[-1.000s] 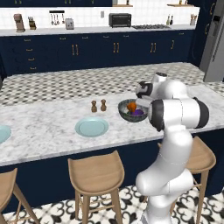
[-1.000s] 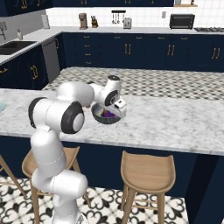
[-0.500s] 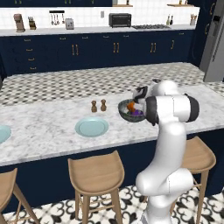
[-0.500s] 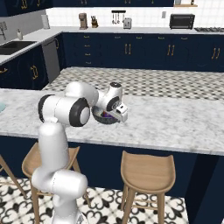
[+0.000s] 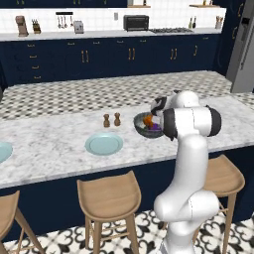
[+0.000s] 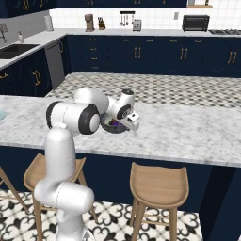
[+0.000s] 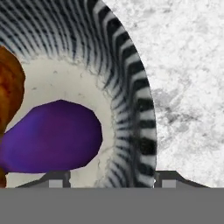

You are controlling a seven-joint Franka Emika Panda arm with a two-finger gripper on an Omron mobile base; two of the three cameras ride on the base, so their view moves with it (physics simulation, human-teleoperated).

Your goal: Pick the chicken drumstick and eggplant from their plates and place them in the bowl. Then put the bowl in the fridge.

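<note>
The dark grey bowl (image 5: 144, 131) stands on the marble counter, and the hand view shows its striped wall (image 7: 131, 87) close up. Inside it lie the orange-brown chicken drumstick (image 5: 148, 120) (image 7: 11, 87) and the purple eggplant (image 5: 155, 127) (image 7: 52, 135), side by side. My gripper (image 7: 111, 180) is open and hangs right over the bowl's rim, one fingertip (image 7: 54, 178) inside the bowl and the other outside. The base views show the hand (image 5: 159, 105) (image 6: 130, 119) at the bowl's near-right edge. One pale-blue plate (image 5: 103, 144) lies bare left of the bowl; a second plate (image 5: 2, 151) is at the far left.
Two small brown shakers (image 5: 111, 119) stand just left of the bowl. Wooden stools (image 5: 106, 196) line the counter's near side. The grey fridge (image 5: 243, 49) stands at the far right, beyond the island.
The arm has swung and the hand has come down closer to the bowl's rim. The bowl and the food in it have not moved.
</note>
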